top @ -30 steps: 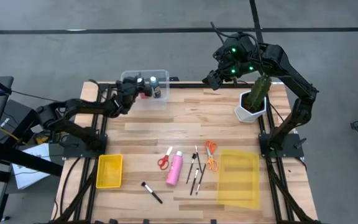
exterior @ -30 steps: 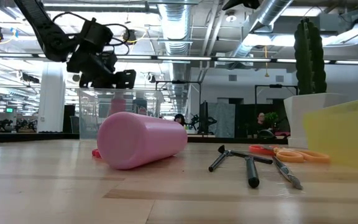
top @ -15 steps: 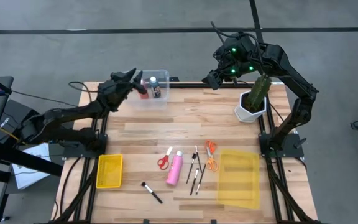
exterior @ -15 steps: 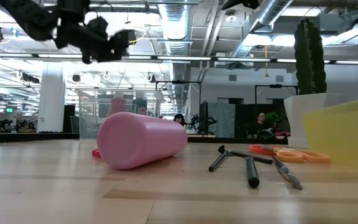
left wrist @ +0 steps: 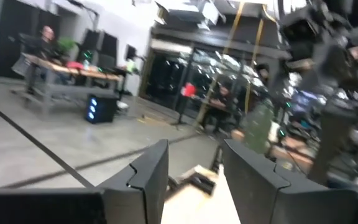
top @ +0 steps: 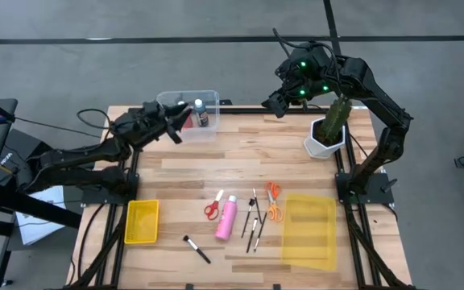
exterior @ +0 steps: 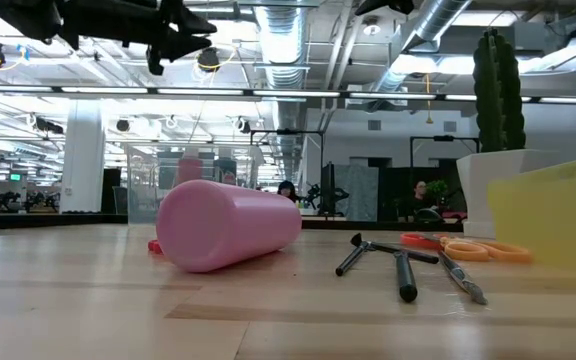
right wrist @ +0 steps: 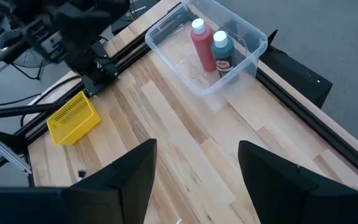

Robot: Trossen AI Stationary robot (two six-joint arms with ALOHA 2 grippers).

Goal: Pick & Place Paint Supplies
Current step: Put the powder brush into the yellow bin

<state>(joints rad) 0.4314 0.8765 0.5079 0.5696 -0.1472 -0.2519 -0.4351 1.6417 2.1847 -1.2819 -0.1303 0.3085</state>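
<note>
So this looks early-to-middle in the job, as far as I can judge. The clear bin (top: 190, 113) at the table's far edge has two bottles standing in it: a red bottle (right wrist: 202, 45) with a white cap and a dark bottle (right wrist: 222, 53) with a teal-looking cap, touching side by side. Those count as put away. Everything else is out on the boards in the near middle of the table.

Left to go, counted from above:
- one pink bottle (top: 228, 217) lying on its side
- two scissors, the red scissors (top: 213, 209) just beside the pink bottle and the orange scissors (top: 273, 201) by the yellow bin
- three thin brushes (top: 253, 220) bunched between the pink bottle and the orange scissors, though they overlap so I could be off by one
- one stubby brush (top: 196, 249) alone near the front, close to the small yellow tray (top: 142, 221)

There's also a see-through yellow bin (top: 309, 230) at front right and a plant (top: 329, 129) in a white pot at back right, not part of the job.

Left gripper (top: 174, 127) hangs in the air just beside the bin, fingers parted about halfway, nothing between them in its wrist view. Right gripper (top: 277, 103) waits high over the back edge, fingers partly open, empty.
</note>
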